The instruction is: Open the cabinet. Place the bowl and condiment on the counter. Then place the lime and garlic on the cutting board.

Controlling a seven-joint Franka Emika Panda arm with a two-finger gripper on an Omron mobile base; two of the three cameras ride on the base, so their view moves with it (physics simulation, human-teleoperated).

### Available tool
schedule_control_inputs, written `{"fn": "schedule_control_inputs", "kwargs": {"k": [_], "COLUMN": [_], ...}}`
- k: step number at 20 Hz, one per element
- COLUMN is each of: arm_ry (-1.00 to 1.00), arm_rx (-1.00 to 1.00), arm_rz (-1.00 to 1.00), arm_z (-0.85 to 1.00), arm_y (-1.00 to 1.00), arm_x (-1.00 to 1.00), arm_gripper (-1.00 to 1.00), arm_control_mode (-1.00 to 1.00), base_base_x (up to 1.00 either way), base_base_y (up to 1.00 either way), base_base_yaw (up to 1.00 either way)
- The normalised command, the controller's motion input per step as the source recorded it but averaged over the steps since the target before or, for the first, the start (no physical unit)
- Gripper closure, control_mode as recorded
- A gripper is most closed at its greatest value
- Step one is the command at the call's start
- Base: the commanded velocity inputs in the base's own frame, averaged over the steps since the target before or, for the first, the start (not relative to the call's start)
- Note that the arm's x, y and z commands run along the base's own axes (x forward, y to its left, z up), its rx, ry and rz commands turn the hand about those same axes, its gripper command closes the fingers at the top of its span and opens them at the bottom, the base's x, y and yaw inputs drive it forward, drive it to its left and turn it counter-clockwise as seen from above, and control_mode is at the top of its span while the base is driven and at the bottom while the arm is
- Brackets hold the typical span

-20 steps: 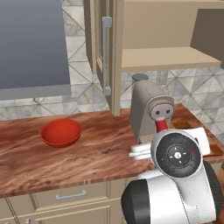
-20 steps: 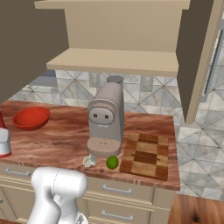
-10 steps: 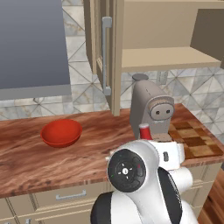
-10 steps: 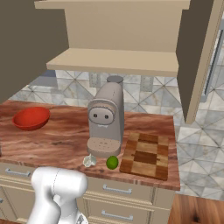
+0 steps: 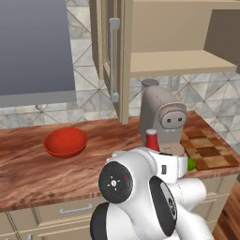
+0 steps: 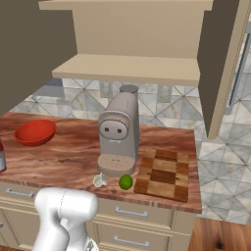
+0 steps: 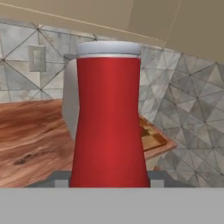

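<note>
Jaws clamp the upright condiment (image 7: 109, 118); bowl (image 5: 65, 142) on counter (image 5: 28, 173).

Even, soft light fills the rendered kitchen, leaving no hard glare. The open cabinet (image 6: 137, 44) interior stays pale, while its door faces fall into dull brown shade. The grey appliance (image 6: 119, 132) throws a faint shadow onto the counter (image 6: 59, 157). Up close, the red condiment (image 7: 109, 118) looks slightly soft and coarse.
</note>
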Motion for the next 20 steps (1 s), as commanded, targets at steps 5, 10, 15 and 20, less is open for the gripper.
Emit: {"fn": "schedule_control_inputs", "kwargs": {"k": [5,10,15,20], "arm_ry": [0.00,0.00,0.00,-0.02], "arm_rx": [0.04,0.00,0.00,0.00], "arm_rz": [0.00,0.00,0.00,0.00], "arm_z": [-0.30,-0.29,-0.18,-0.15], "arm_y": [0.00,0.00,0.00,0.00], "arm_x": [0.27,0.15,0.19,0.29], "arm_gripper": [1.00,1.00,1.00,1.00], "arm_control_mode": [-1.00,-1.00,-1.00,-1.00], "base_base_x": [0.00,0.00,0.00,0.00], "base_base_y": [0.00,0.00,0.00,0.00], "base_base_yaw": [0.00,0.00,0.00,0.00]}}
